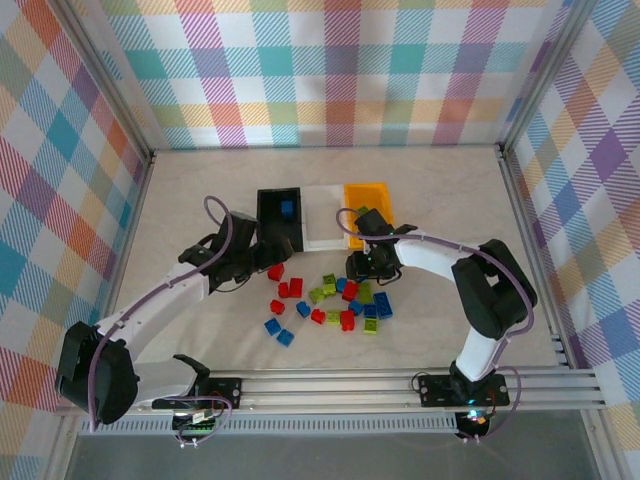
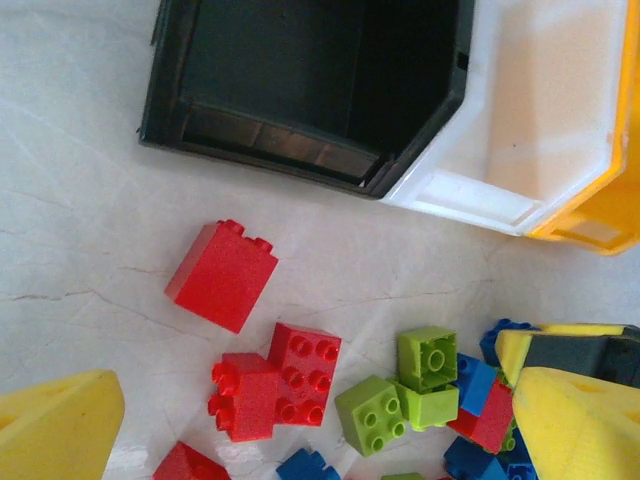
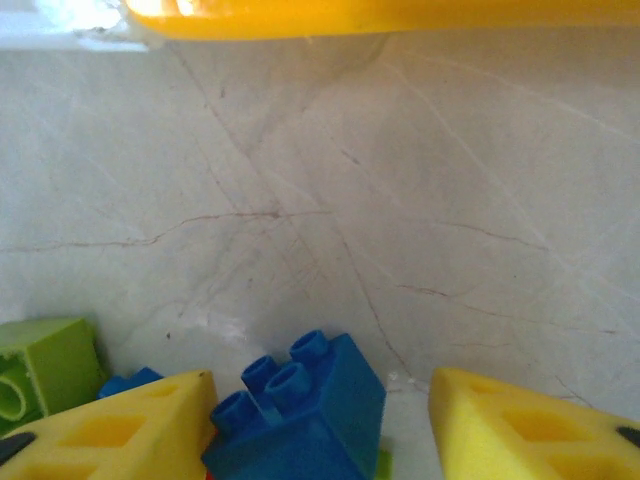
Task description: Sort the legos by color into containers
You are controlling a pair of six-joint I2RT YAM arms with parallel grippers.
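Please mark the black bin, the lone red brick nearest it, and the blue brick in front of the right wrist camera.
black bin (image 2: 262,142): left wrist view, on its near wall.
red brick (image 2: 222,278): left wrist view, middle of its broad face.
blue brick (image 3: 318,425): right wrist view, on its side below the studs.

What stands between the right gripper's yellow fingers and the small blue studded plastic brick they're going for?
Nothing visible. The blue studded plastic brick sits between the yellow fingers of the right gripper, with a small gap at one finger. A lime green brick lies beside the other finger, not between them.
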